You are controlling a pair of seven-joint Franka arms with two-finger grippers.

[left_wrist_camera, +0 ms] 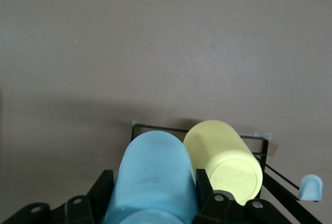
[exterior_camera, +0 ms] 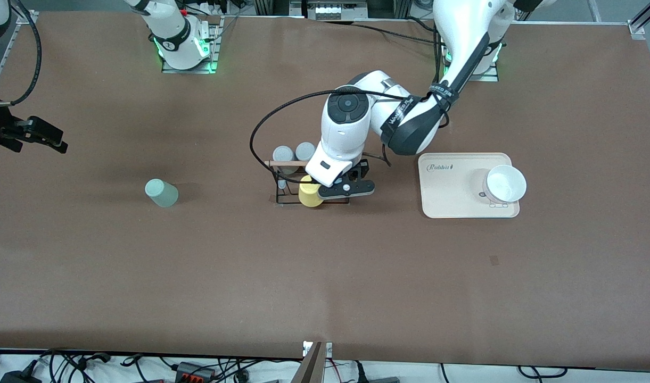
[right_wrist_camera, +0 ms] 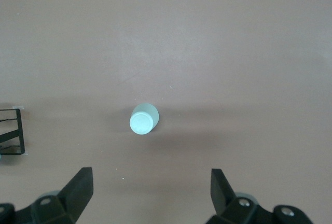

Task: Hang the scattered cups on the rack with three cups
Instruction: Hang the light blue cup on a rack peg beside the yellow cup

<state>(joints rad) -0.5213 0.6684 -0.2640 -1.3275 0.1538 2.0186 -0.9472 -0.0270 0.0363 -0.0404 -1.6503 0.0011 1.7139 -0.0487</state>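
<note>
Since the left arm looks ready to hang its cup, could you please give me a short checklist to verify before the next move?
1. Left gripper shut on light blue cup: ok.
2. Cup over the rack, beside the yellow cup: ok.
3. Cup lined up with a free peg: cannot tell.
4. Right gripper open, waiting over the mint green cup: ok.
5. Mint green cup hung: not ok, on the table.
</note>
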